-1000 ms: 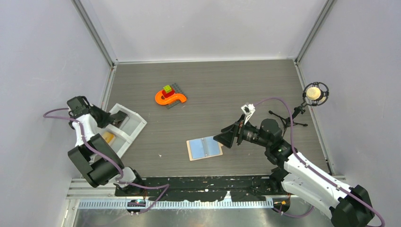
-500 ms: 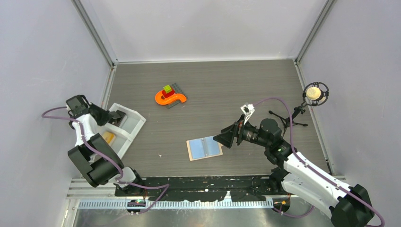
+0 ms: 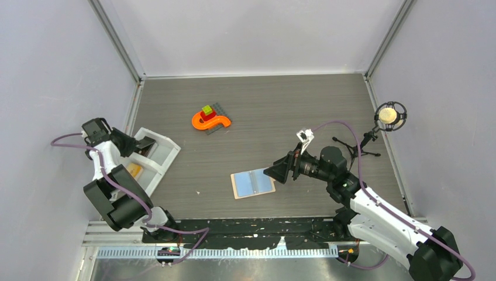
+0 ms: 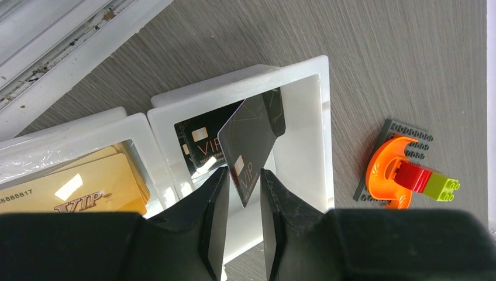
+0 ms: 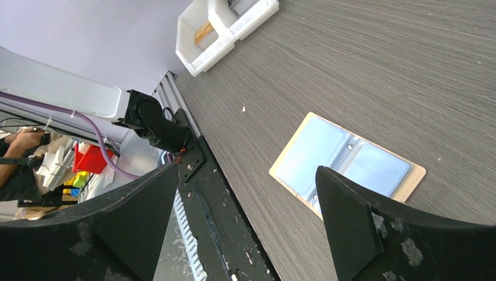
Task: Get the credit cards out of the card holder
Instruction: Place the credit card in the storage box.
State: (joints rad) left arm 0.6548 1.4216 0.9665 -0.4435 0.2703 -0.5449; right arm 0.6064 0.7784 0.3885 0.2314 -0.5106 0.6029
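**Dark card tilting over tray**

A thin black plastic card (image 4: pixel 248 137) is tilting over a second black card (image 4: pixel 196 143) in the white two-compartment tray (image 4: pixel 301 76). Gold cards (image 4: pixel 76 187) are filling the neighbouring compartment. The beige card holder (image 3: pixel 252 182) is lying open mid-table. The left gripper (image 4: pixel 243 193) is flanking the card's corner, and whether it is pinching it is unclear. The right gripper (image 5: pixel 245 222) is gaping wide.

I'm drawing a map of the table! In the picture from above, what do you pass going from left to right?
white tray → orange toy → card holder → microphone
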